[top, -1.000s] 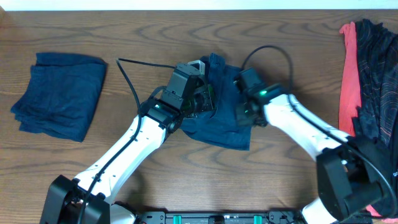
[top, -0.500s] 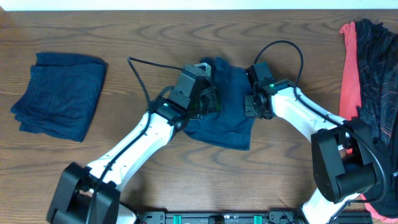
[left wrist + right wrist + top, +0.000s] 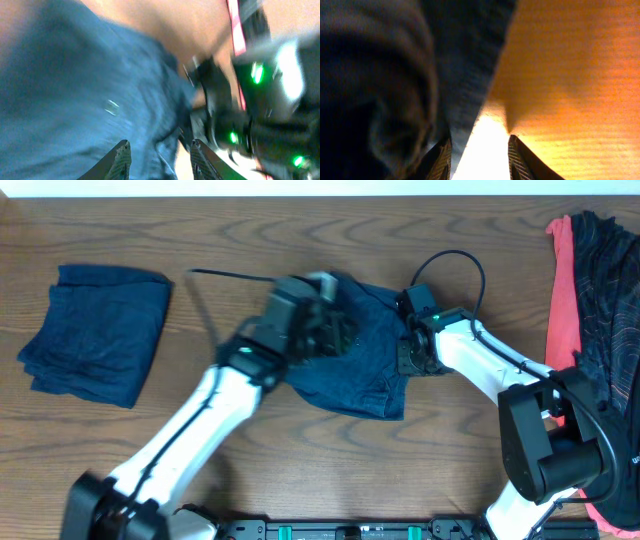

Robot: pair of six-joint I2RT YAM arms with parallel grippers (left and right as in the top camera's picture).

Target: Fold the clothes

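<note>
Presently, entry 1: left pincer. Its 2 fingers stand apart with nothing pinched between them. Navy cloth fills the blurred view beyond, and the overhead view puts this pincer over the upper left part of the garment.

Entry 2: right pincer. The jaws are parted, with bare lit worktop showing in the gap. A dark hem lies against the left-hand finger, but no grip on it is evident. From overhead it sits at the garment's right edge.

Entry 3: navy shorts. They lie mid-worktop between the 2 arms as a rumpled, roughly square bundle.

Entry 4: folded navy garment. It lies well apart at the far left, squared off.

Entry 5: coral-red garment and dark speckled garment. Both are heaped at the right edge of the worktop, touching each other and unfolded.

Step in hand, as judged: between grasps on the middle shorts, with a fold partly laid.

Next move, as judged: each pincer should close on a corner of 1 shared edge. They should then carry it across low and level and set it down flush, so the bundle matches the finished piece.
</note>
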